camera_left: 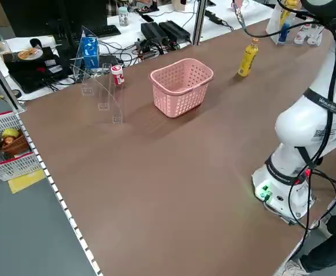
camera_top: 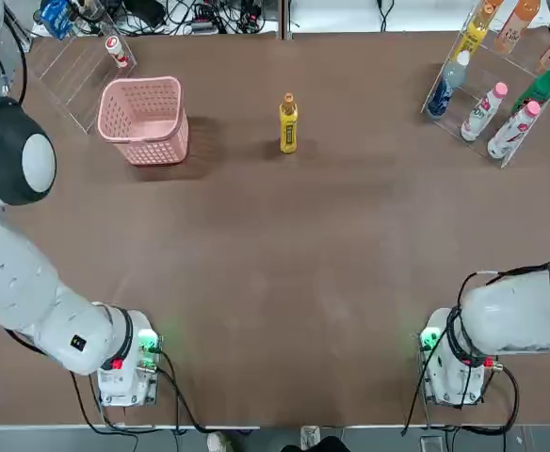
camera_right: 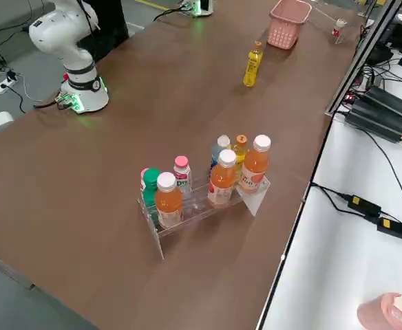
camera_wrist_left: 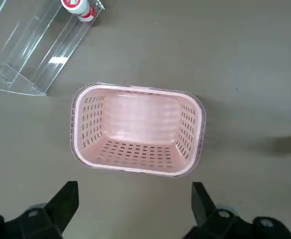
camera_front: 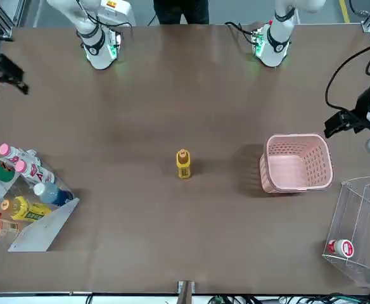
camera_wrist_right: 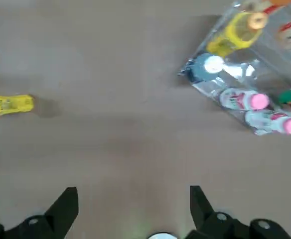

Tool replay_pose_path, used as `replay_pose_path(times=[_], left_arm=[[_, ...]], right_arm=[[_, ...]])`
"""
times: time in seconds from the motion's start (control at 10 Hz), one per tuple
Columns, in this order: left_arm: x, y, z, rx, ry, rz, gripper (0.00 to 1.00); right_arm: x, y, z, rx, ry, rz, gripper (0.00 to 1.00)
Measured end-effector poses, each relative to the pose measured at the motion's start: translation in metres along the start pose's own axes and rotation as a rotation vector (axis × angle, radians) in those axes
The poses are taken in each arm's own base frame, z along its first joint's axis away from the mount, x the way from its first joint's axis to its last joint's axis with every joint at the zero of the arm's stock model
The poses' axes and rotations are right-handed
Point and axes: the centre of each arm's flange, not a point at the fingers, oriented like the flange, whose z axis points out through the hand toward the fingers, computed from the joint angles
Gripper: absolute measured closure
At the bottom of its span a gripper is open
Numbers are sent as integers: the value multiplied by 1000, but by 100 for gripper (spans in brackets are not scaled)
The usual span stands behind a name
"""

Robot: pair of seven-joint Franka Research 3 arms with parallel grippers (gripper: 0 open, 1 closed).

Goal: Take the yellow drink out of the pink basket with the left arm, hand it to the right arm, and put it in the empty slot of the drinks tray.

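Standing: yellow drink [camera_top: 288, 124], outside pink basket [camera_top: 143, 121] | left gripper [camera_wrist_left: 136, 185] near basket, right gripper [camera_wrist_right: 134, 189] near drinks tray [camera_front: 47, 229]; both wide, empty | Risk: off-centre closing could topple drink

The yellow drink [camera_left: 248, 58] stands on the brown table [camera_left: 151, 190], apart from the pink basket [camera_left: 180, 86].

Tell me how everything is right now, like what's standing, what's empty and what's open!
Pink basket: upright, empty.
Yellow drink: standing on the table, cap on.
Drinks tray: tilted, holding bottles.
Green bottle: in the tray, cap on.
Other clear rack: holding a small red-and-white bottle.
Left gripper: open, empty, near the pink basket.
Right gripper: open, empty, on the drinks tray's side.
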Motion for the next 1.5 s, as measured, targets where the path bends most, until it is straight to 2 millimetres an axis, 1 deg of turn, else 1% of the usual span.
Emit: replay_pose_path(times=[0.1,0.2,0.3,0.5,0.7,0.8,0.9,1.1,1.2,1.4,1.5], left_arm=[[0,-3,0,0,1,-6,0],[1,-8,-1,-1,2,2,0],[2,-14,-2,-1,5,39,0],[2,-22,-6,-1,12,124,0],[0,-23,-11,-4,21,146,0],[-2,-25,-15,-7,27,157,0],[-3,-26,-18,-9,32,161,0],[-4,-33,-21,-10,36,150,0],[-3,-41,-22,-7,38,136,0],[-7,-50,-31,-14,55,125,0],[-11,-52,-37,-19,64,125,0]], right_arm=[[-5,-44,5,-3,4,37,1],[-8,-80,11,-2,12,41,1],[-9,-111,21,-3,8,11,1],[-14,-169,53,-20,-34,-75,1],[-13,-211,81,-23,-45,-140,1],[-13,-238,98,-21,-39,-176,1],[-8,-259,118,-17,-33,-187,1],[10,-294,161,13,7,-171,4],[13,-315,182,29,26,-140,4],[9,-355,220,44,41,-98,4],[11,-365,237,46,45,-76,5]])
